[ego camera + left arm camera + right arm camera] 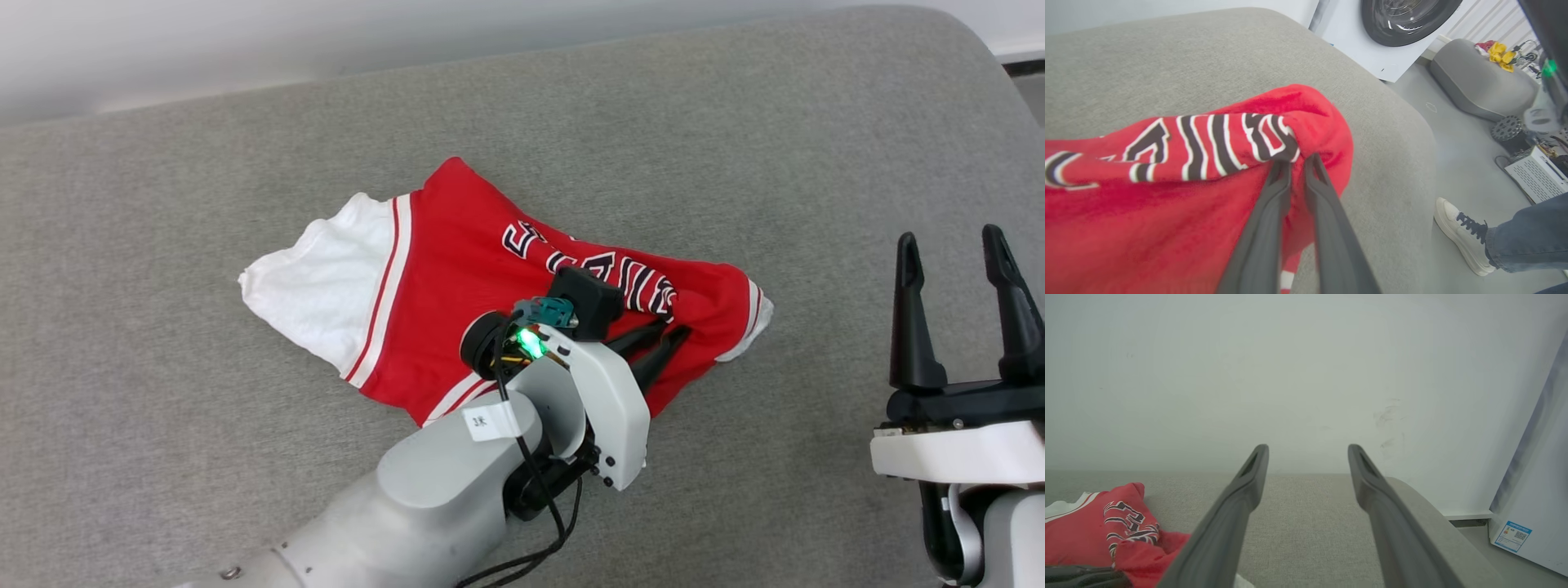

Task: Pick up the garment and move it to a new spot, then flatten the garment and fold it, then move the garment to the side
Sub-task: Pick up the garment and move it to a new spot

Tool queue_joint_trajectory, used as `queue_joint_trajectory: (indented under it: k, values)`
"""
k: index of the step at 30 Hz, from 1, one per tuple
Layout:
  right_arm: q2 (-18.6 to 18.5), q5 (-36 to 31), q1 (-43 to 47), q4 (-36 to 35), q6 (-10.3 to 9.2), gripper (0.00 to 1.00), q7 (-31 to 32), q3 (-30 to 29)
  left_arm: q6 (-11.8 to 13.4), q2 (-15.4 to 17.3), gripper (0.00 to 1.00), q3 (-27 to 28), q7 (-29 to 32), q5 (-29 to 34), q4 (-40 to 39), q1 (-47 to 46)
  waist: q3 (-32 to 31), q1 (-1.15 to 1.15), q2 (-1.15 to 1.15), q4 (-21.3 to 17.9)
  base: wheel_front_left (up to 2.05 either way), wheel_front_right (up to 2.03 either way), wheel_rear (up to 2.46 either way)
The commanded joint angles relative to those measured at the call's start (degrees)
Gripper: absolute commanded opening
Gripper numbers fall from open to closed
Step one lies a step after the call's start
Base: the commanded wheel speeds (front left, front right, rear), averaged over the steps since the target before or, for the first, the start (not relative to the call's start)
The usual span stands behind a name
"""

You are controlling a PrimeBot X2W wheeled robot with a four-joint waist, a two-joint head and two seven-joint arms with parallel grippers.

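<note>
**Head view.** The garment point(457, 278) lies crumpled on the grey upholstered surface point(735, 122), chest lettering up. Its long axis runs from a white sleeve at the upper left to a striped sleeve edge at the lower right. The left gripper point(673, 331) reaches in from below and lies low over the right-hand part of the cloth, its fingers pointing toward that right end. The right gripper point(951, 245) stands at the lower right with its fingers spread wide and nothing between them. It is well apart from the cloth, which lies off to its left. The left arm is the nearer one, already on the shirt.

**Left wrist view.** The left gripper point(1297, 161) has its fingers drawn nearly together, the tips buried in a raised fold of red fabric just beside the end of the block letters point(1208, 151). I judge that fold is being let go. The rest of the garment point(1167, 212) trails away left and toward the camera. Bare cushion lies ahead and to the right, up to the rounded edge. A person's shoe point(1457, 232) is on the floor beyond.

**Right wrist view.** The right gripper point(1308, 451) is wide open and empty, aimed along the bare cushion toward the wall. The garment point(1081, 535) sits at the lower left, clear of both fingers.

**Judgement.** The left-hand pinch is being let go. It sits near one end, and the cloth will probably stay lying on the cushion as the hand leaves it.
</note>
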Motion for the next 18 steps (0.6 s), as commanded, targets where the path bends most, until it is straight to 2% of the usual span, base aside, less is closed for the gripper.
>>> queue_joint_trajectory:
  k: [1, 2, 5, 10, 13, 14, 15, 18]
  values:
    - [0.0, 0.4, 0.3, 0.3, -0.04, 1.0, -0.1, 0.6, -0.8, -1.1, 1.0, -0.3, -2.1, 1.1, 3.0, -1.1, 0.2, 0.0, 0.0, -0.6, 0.0, 0.0, 0.0]
    - [0.0, 0.7, 0.4, 0.7, -0.04, 1.0, -0.1, 1.5, -2.0, -2.5, 1.0, -0.8, -4.7, 1.9, 7.0, -1.5, -0.4, 0.0, 0.0, -0.3, 0.0, 0.0, 0.0]
    - [0.0, 0.3, 0.7, 1.1, -0.04, 1.0, -0.1, 2.0, -3.2, -2.6, 1.0, -0.2, -8.6, 2.8, 9.3, -2.3, -1.7, 0.0, 0.0, 1.0, 0.0, 0.0, 0.0]
    - [0.0, -0.6, 1.7, 1.4, -0.04, 1.0, -0.1, 1.6, -3.8, 0.0, 1.0, 3.1, -12.8, 5.2, 9.3, -2.2, -4.8, 0.0, 0.0, 4.2, 0.0, 0.0, 0.0]
    - [0.0, -1.2, 2.3, 1.7, -0.04, 1.0, -0.1, 1.3, -2.2, 3.2, 1.0, 9.1, -13.2, 9.2, 5.4, -1.0, -6.8, 0.0, 0.0, 6.2, 0.0, 0.0, 0.0]
    - [0.0, -1.2, 2.3, 1.7, -0.04, 1.0, -0.1, 1.3, -2.2, 3.2, 1.0, 9.1, -13.2, 9.2, 5.4, -1.0, -6.8, 0.0, 0.0, 6.2, 0.0, 0.0, 0.0]
    - [0.0, -1.7, 2.9, 2.1, -0.04, 1.0, -0.1, 1.2, -1.3, 5.5, 1.0, 14.0, -13.2, 12.9, 1.1, 2.1, -8.1, 0.0, 0.0, 7.4, 0.0, 0.0, 0.0]
    - [0.0, -2.2, 3.9, 2.5, -0.04, 1.0, -0.1, 1.2, -0.2, 9.1, 1.0, 21.7, -13.2, 18.5, -6.1, 7.0, -10.0, 0.0, 0.0, 8.9, 0.0, 0.0, 0.0]
